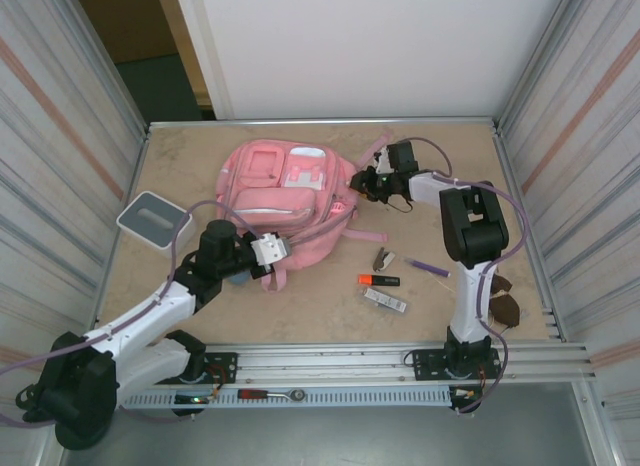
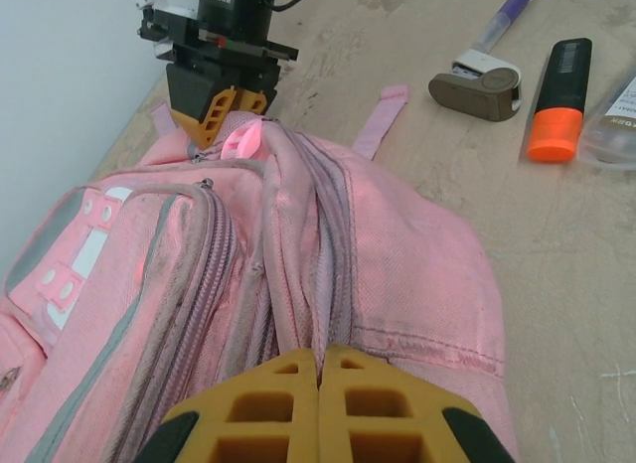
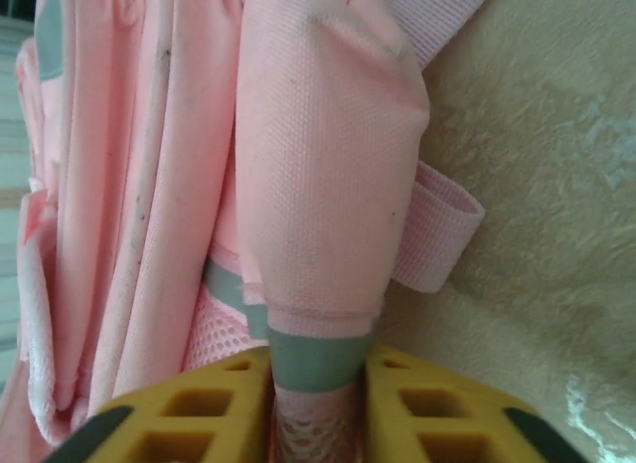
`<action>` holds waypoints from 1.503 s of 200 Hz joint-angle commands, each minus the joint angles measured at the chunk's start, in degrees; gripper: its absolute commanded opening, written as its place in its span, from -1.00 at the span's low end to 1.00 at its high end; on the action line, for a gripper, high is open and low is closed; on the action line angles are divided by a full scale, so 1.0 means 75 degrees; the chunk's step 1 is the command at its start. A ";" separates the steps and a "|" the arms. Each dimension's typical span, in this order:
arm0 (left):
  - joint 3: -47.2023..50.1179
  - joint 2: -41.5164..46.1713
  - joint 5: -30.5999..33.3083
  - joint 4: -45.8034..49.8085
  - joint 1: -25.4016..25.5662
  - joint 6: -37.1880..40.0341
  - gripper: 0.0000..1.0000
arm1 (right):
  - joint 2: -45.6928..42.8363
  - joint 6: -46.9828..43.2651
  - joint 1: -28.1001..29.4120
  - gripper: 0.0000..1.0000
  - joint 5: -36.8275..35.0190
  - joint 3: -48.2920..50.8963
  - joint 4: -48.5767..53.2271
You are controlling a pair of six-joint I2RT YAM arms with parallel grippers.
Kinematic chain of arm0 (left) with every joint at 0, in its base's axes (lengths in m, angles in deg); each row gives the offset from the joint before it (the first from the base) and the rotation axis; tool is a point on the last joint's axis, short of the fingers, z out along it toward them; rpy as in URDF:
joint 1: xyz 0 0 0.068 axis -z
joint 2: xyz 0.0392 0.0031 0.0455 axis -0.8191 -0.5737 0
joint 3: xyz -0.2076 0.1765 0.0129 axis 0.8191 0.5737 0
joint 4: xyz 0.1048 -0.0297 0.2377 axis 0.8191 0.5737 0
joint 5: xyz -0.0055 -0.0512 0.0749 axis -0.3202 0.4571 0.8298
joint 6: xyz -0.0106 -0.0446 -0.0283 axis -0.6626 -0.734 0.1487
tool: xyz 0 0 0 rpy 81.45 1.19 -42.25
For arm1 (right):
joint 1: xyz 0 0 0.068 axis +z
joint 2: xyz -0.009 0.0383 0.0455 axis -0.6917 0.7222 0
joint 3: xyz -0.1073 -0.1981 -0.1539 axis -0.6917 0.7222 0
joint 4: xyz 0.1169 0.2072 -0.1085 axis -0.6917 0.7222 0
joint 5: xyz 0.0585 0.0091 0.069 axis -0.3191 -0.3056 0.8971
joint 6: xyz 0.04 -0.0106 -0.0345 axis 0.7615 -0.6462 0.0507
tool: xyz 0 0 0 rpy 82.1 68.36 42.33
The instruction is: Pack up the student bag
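in the top view, the student bag (image 1: pixel 290 186) is laid flat in the upper middle of the frame on the bench (image 1: pixel 320 321), pockets facing up. the left end effector (image 1: pixel 272 251) is set against its lower edge and the right end effector (image 1: pixel 366 183) against its right edge. the bag is thus judged to be braced from two sides, probably so that an opening can be pulled apart. a stapler (image 1: pixel 383 258), a highlighter (image 1: pixel 378 280) and a pen (image 1: pixel 428 267) lie to the lower right of the bag, not yet packed. a grey box (image 1: pixel 153 218) sits at the left.

in the left wrist view, the left end effector (image 2: pixel 320 369) is seen at bottom centre, its fingers pressed together with no gap and its tips resting on the bag (image 2: pixel 397 254) beside a zip line. whether a fold of fabric is pinched cannot be told. at upper left, the right end effector (image 2: pixel 224 115) is closing around a thick fold of the bag's side.

in the right wrist view, the right end effector (image 3: pixel 313 369) is closing on a grey-banded piece of pink fabric at bottom centre. this is judged to be meant to anchor that end of the bag.
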 commanded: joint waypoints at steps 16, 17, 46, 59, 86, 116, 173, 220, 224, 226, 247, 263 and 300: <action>-0.0802 -0.0467 0.0044 -0.0143 -0.0042 -0.0397 -0.96 | -0.1444 0.0033 -0.0608 -1.00 -0.0266 0.1065 -0.0454; -0.0818 -0.0493 0.0050 -0.0137 -0.0042 -0.0402 -0.95 | -0.1493 0.0027 -0.0625 -1.00 -0.0284 0.1114 -0.0465; -0.1435 -0.1275 0.0743 0.0061 -0.0062 -0.0651 -0.87 | -0.3048 -0.0125 -0.1124 -1.00 -0.0996 0.2579 -0.0499; -0.1709 -0.1629 0.1021 0.0116 -0.0183 -0.0871 -0.83 | -0.3752 -0.0130 -0.1167 -1.00 -0.1451 0.3204 -0.0488; -0.2351 -0.2402 0.1573 0.0456 -0.0525 -0.1397 -0.63 | -0.5037 0.0031 -0.0916 -1.00 -0.2353 0.4392 -0.0605; -0.3010 -0.3128 0.2323 0.0899 -0.0928 -0.2260 -0.46 | -0.6066 0.0254 0.0278 -1.00 -0.3732 0.5336 -0.0862; -0.4248 -0.3536 0.3416 0.2439 -0.1880 -0.5005 0.17 | -0.6227 -0.0045 0.2728 -0.50 -0.5208 0.5251 -0.0434; -0.3333 -0.2116 0.2690 0.2374 -0.1932 -0.7159 0.33 | -0.7174 -0.1608 0.2934 0.03 -0.5162 0.5032 0.0485; -0.3182 -0.1993 0.2548 0.2274 -0.1835 -0.7356 0.33 | -0.7139 -0.1692 0.2878 0.05 -0.5097 0.4992 0.0469; -0.3112 -0.1934 0.2498 0.2210 -0.1794 -0.7440 0.33 | -0.7105 -0.1717 0.2837 0.06 -0.5052 0.4959 0.0458; -0.2455 -0.1492 0.2551 0.1645 -0.0944 -0.8143 0.37 | -0.6294 -0.1759 0.2245 0.09 -0.4340 0.4483 0.0333; -0.2302 -0.1448 0.2981 0.1618 -0.0143 -0.8482 0.40 | -0.5559 -0.1696 0.1904 0.02 -0.4016 0.4115 0.0303; -0.2719 -0.2272 0.3723 0.1954 0.1425 -0.8936 0.48 | -0.4863 -0.1583 0.1584 -0.20 -0.3769 0.4158 0.0413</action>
